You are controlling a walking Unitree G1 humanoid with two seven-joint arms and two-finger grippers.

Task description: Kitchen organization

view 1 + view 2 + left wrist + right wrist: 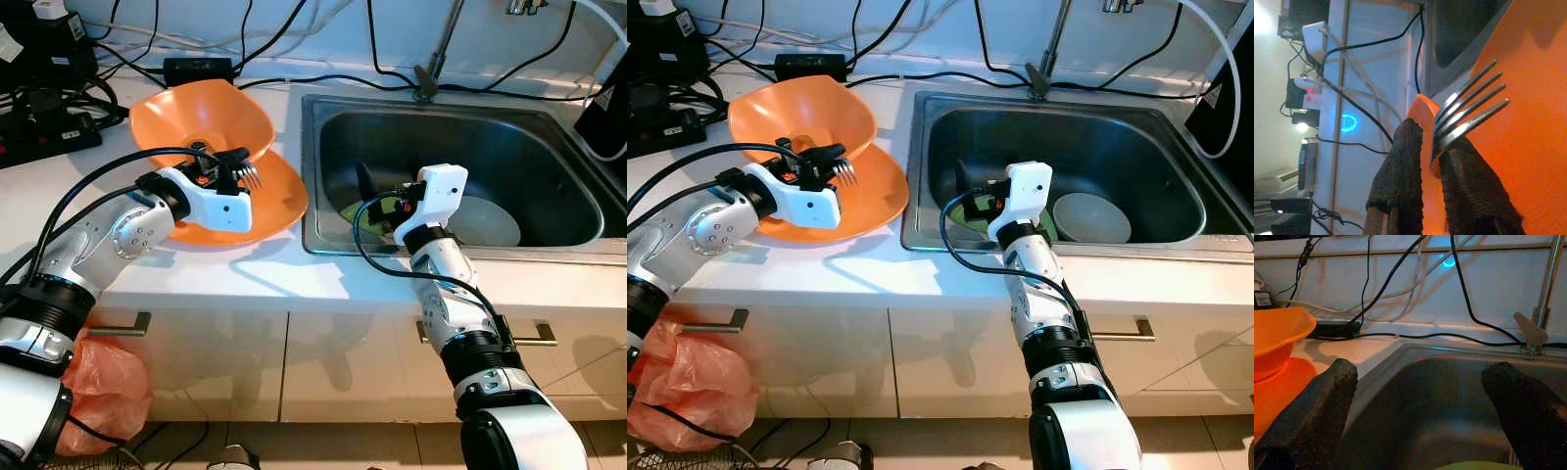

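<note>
My left gripper (232,168) is shut on a metal fork (251,176), whose tines (1469,113) stick out past the two black fingers. It hovers over an orange plate (282,199) on the white counter, with an orange bowl (201,116) over the plate, its rim pinched between the fingers along with the fork. My right gripper (1420,369) is open and empty, its fingers (1317,404) spread wide above the left part of the steel sink (315,241). In the sink lie a white dish (487,223) and something green (355,211) just under the right gripper.
The faucet (434,59) rises behind the sink. Black cables and power strips (44,117) crowd the back left of the counter. An orange bag (98,387) hangs by the cabinet drawers below. A dark object (605,117) stands at the far right.
</note>
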